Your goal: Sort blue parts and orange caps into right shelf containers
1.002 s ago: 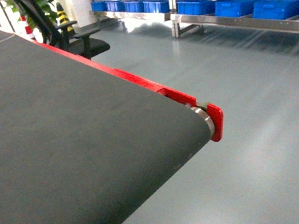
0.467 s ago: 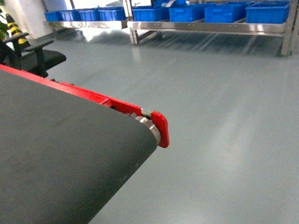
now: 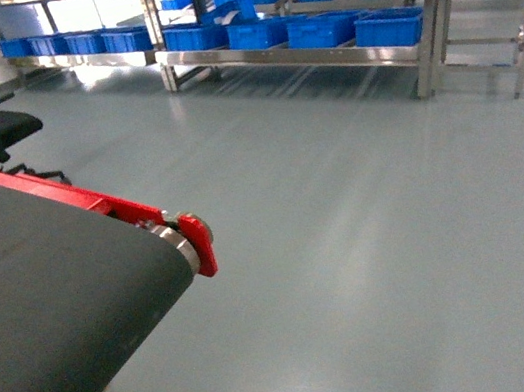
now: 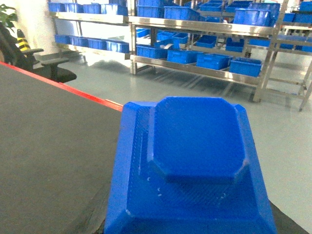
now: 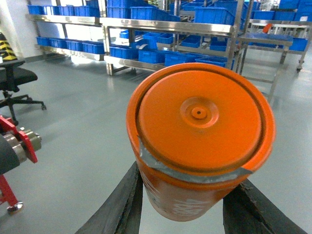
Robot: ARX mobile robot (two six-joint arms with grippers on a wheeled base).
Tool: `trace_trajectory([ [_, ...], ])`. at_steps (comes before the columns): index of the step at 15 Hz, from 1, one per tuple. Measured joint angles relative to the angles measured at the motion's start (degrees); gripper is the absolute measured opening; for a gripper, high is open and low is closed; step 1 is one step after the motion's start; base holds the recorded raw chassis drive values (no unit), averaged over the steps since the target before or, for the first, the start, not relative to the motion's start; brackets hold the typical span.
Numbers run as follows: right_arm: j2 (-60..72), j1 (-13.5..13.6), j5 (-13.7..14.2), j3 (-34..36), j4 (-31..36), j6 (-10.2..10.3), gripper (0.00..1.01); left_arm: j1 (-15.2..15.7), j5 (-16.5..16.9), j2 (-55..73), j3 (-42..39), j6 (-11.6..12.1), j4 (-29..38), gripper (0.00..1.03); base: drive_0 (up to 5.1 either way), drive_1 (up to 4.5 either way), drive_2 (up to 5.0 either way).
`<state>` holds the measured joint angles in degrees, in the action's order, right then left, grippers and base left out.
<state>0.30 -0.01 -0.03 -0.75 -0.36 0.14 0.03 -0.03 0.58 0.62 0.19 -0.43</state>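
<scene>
Landmark: the shelf [image 3: 308, 51], a steel rack standing across the floor, well apart from the robot, toward the upper middle of the head view.
Right shelf containers: blue crates [image 3: 389, 27] sit in a row on the shelf's lower level; more show on the levels above in both wrist views.
Blue part: a blue part [image 4: 195, 161] fills the left wrist view, held out in front of the camera and facing the shelf; the conveyor belt [image 4: 48, 141] lies below and to its left.
Left gripper: its fingers are hidden behind the part, so I cannot tell how they stand; judged to be carrying it.
Orange cap: an orange cap [image 5: 200, 131] sits end-on to the right wrist camera, its round face toward the camera.
Right gripper: right gripper [image 5: 187, 204] is clenched on the cap, 2 dark fingers pressing its sides.
Key relation: the shelf lies straight ahead of both loads; the right-hand crates look nearer the right arm.
Judgement: still travelling; nothing placed yet.
</scene>
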Motion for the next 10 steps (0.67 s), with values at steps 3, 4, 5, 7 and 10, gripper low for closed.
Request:
trace_trajectory([
  [3,0.0,0.0,0.0,0.0,0.0,0.0,0.4,0.0,0.0,0.0,0.0,0.0,0.0,0.43,-1.6,-1.61,-1.6],
  [4,0.0,0.0,0.0,0.0,-0.02,0.0,0.4,0.0,0.0,0.0,0.0,0.0,0.0,0.43,-1.6,-1.59,-1.6],
  [5,0.0,0.0,0.0,0.0,0.0,0.0,0.4,0.0,0.0,0.0,0.0,0.0,0.0,0.43,-1.6,-1.59,-1.6],
  [7,0.0,0.0,0.0,0.0,0.0,0.0,0.4,0.0,0.0,0.0,0.0,0.0,0.0,0.43,-1.6,-1.56,-1.6],
  [10,0.0,0.0,0.0,0.0,0.0,0.0,0.4,0.0,0.0,0.0,0.0,0.0,0.0,0.43,-1.6,-1.6,-1.6],
])
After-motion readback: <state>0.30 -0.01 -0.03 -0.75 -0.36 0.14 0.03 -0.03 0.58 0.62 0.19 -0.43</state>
